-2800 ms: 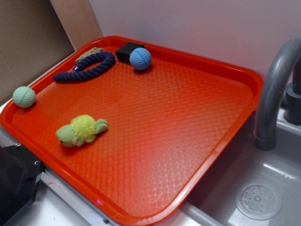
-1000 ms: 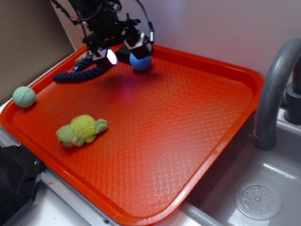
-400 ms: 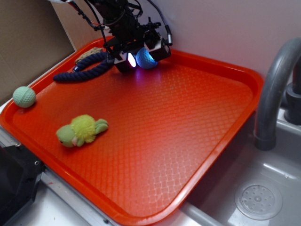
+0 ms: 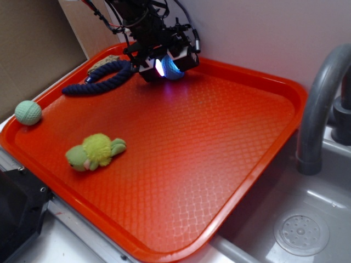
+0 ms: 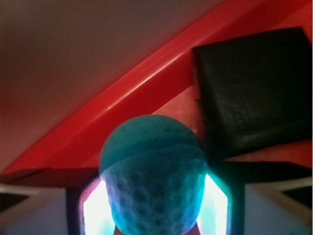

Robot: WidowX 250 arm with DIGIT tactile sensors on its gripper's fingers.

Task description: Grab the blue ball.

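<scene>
Clearly the gripper (image 4: 166, 67) has its two fingers (image 5: 95, 210) closed in on the blue ball (image 5: 152, 176) — in the wrist view each glowing pad presses a flank of the dimpled ball, with nothing else between them. Gripper and ball sit at the far corner of the red tray (image 4: 285, 87), just beside the dark blue rope ring (image 4: 98, 78). Beyond the ball, the black box (image 5: 252, 90) lies near the tray's raised rim, apart from the fingers. Well away on the tray's left side rest the mint-green ball (image 4: 28, 112) and a yellow-green plush toy (image 4: 96, 150) — neither touched. A grey faucet (image 4: 321, 104) stands over the sink at right.
</scene>
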